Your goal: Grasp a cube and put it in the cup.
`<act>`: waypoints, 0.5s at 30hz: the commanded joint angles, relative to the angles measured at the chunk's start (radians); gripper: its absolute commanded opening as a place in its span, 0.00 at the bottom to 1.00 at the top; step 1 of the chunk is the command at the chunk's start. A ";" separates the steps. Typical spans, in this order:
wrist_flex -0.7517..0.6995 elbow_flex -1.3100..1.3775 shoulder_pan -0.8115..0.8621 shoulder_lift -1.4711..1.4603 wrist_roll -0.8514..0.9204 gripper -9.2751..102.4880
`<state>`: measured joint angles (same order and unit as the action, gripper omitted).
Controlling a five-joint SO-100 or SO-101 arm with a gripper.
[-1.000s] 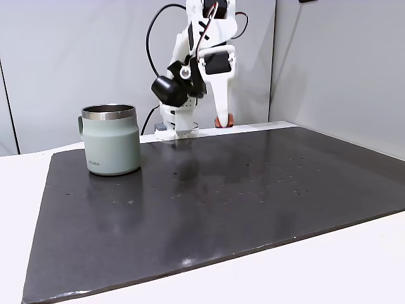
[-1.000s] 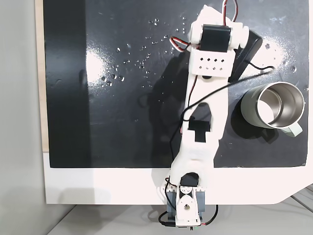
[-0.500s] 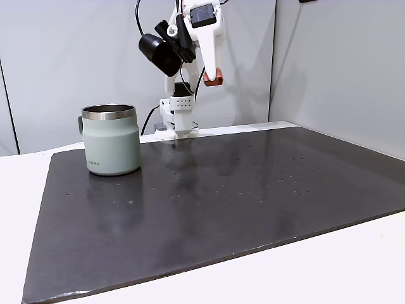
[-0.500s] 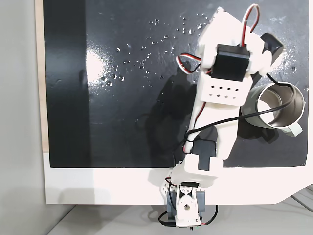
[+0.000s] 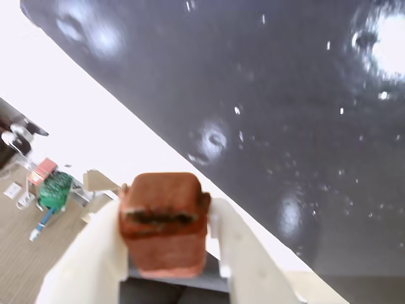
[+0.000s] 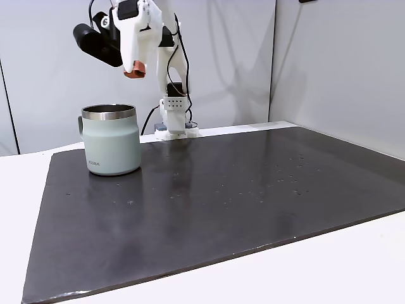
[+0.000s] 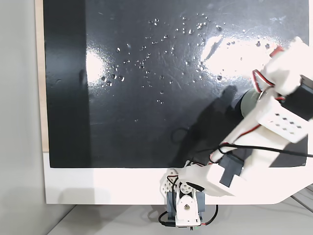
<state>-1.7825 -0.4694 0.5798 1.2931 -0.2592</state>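
My gripper [image 5: 166, 218] is shut on the reddish-orange cube [image 5: 166, 221], which sits between the two white fingers in the wrist view. In a fixed view from the side, the gripper [image 6: 134, 68] holds the cube [image 6: 134, 73] high in the air, above and slightly right of the cup [image 6: 112, 147]. The cup is a pale grey-green mug with a steel rim, standing upright on the black mat [image 6: 253, 190]. Seen from above in a fixed view, the arm [image 7: 274, 112] covers most of the cup, leaving a grey sliver [image 7: 246, 104].
The arm's base [image 6: 174, 123] stands at the mat's far edge behind the cup. The black mat [image 7: 146, 98] carries small shiny specks. White table surrounds the mat, and grey wall panels stand behind and to the right in the side view.
The arm has swung with the cube from well out in front of its base toward the cup and lifted; it now hangs high over the cup's area and hides the cup from above.
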 commanded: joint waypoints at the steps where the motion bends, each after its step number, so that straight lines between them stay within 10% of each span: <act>1: -0.012 -0.021 0.058 0.095 0.072 0.11; 15: -0.014 -0.348 0.293 0.255 0.348 0.10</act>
<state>-1.7902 -0.8115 0.8376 1.4757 0.0414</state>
